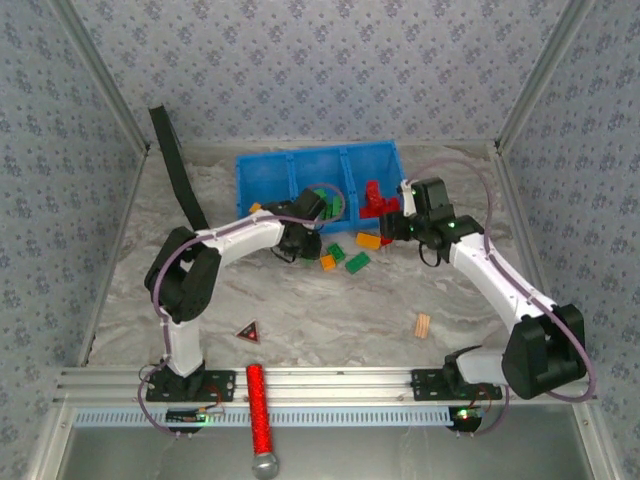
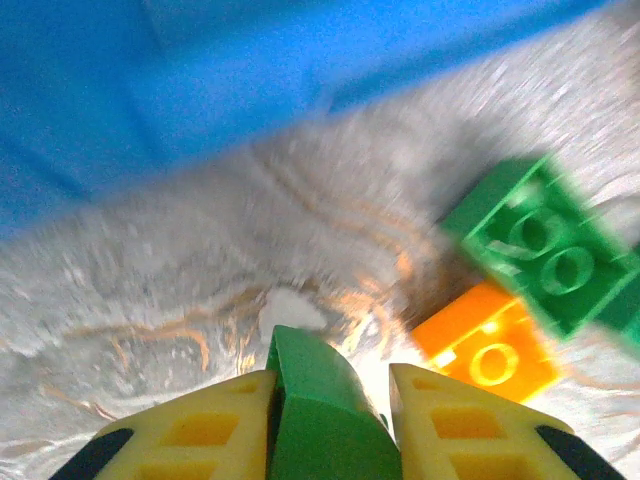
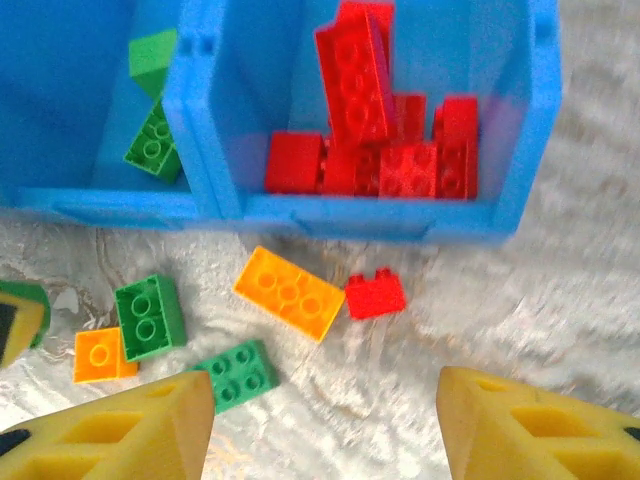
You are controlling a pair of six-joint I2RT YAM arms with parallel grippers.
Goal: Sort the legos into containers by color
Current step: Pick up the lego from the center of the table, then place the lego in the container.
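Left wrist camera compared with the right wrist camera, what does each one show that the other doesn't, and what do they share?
Left wrist: the left gripper shut on a held green lego. Right wrist: the open right gripper, a loose red lego, a long yellow-orange lego, and red legos piled in an end compartment. Shared: the blue bin, and a loose green lego next to a small orange lego on the table.

A lab test cell: aluminium frame [image 1: 330, 382], wallpapered panels [image 1: 330, 70], marble-patterned tabletop [image 1: 400, 300].
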